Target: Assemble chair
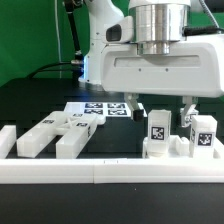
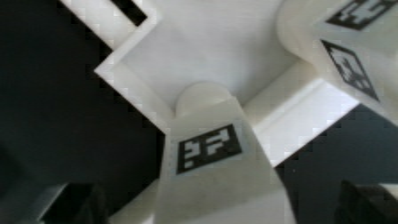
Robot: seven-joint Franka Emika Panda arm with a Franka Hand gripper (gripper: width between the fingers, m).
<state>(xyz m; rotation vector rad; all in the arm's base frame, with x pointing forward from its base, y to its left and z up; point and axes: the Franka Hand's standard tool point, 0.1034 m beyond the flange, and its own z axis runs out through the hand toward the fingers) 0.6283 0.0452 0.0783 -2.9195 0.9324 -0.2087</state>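
My gripper (image 1: 162, 112) hangs open just above a cluster of white chair parts at the exterior view's right. The cluster has two upright tagged pieces, one (image 1: 158, 130) below and between my fingers and another (image 1: 203, 131) to its right. In the wrist view the gripper (image 2: 210, 212) straddles a white tagged post (image 2: 208, 148). My dark fingertips (image 2: 36, 205) stand apart from its sides. A second tagged piece (image 2: 345, 50) lies beyond it. More loose white chair parts (image 1: 42, 137) lie at the exterior view's left, with a block (image 1: 68, 146) beside them.
The marker board (image 1: 95, 110) lies flat behind the loose parts. A long white border rail (image 1: 110, 176) runs along the front, with a short white end piece (image 1: 7, 141) at the far left. The table top is black.
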